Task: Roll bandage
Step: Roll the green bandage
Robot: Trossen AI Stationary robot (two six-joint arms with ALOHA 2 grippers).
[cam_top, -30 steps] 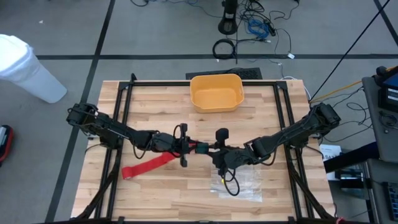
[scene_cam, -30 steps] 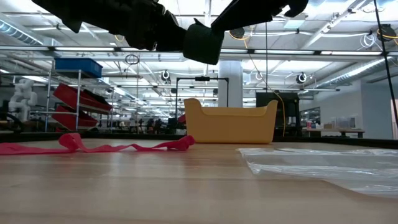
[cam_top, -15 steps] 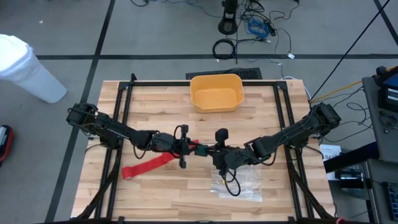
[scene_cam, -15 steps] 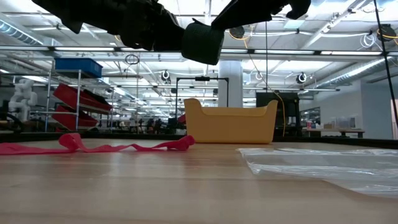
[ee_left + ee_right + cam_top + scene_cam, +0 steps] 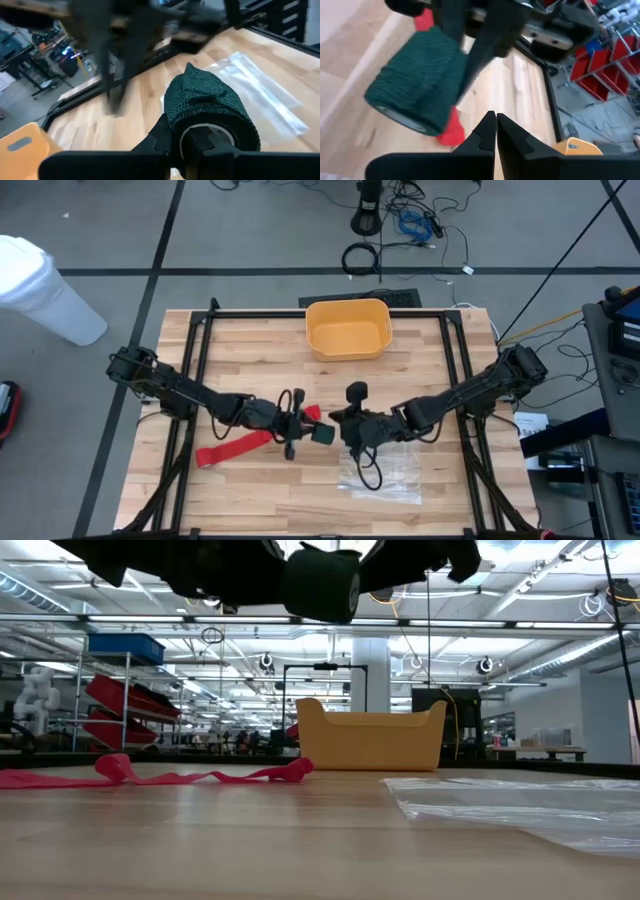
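Centre of the high view: left gripper (image 5: pixel 300 427) grasps a dark green bandage roll (image 5: pixel 210 107); right gripper (image 5: pixel 492 131) pinched closed, empty. Red bandage (image 5: pixel 235 445) trails lower left on the table (image 5: pixel 250 500). Risk: the roll slips or the unwound strip snags.

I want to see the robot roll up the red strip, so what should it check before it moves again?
1. Left gripper holding the dark green roll: ok, clamped and lifted off the table.
2. Right gripper free to help: ok, fingers together, holding nothing.
3. Red bandage rolled up: not ok, it lies loose along the table.
4. Bandage end joined to the green roll: cannot tell.
5. Plastic bag away from the bandage: ok, it lies under the right arm.
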